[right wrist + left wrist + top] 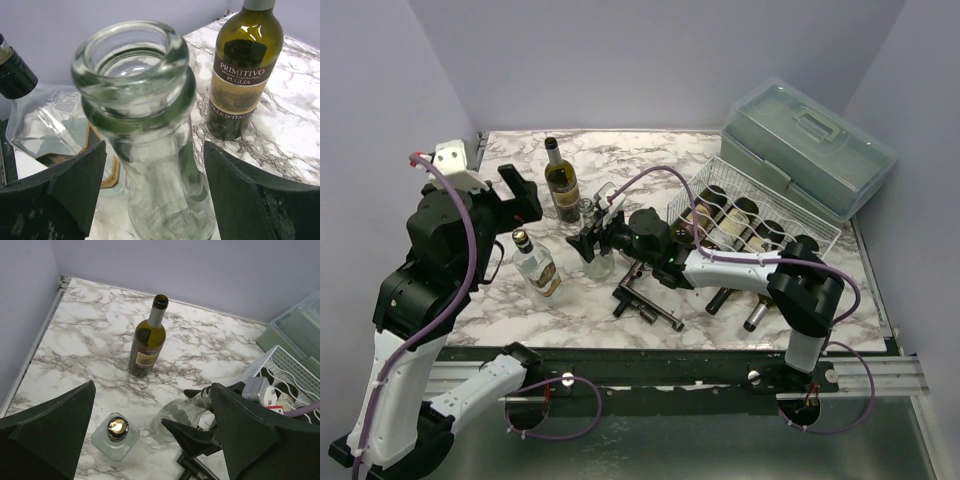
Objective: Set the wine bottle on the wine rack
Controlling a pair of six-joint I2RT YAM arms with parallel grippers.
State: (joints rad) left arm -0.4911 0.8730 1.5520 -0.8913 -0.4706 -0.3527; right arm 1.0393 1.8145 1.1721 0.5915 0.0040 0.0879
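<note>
Two tools stood spread: my right tool (155, 185) sat astride the upright wine bottle (135, 100), on the desk (650, 150) apart from the wine rack (775, 195), poised to pinch; my left tool (152, 386) hovered clear.

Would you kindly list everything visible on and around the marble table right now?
Dark green glass wine bottle: one, upright, back.
Clear round glass bottle: one, uncapped, upright, centre.
Clear square gold-capped glass bottle: one, upright, front left.
Silver wire wine rack: one, right.
Dark bottles: at least three, lying in the rack.
Translucent grey-green lidded plastic box: one, behind the rack.
Black bar-shaped item: one, centre.
Left pincer: open, empty.
Right pincer: open around the round bottle's neck.
</note>
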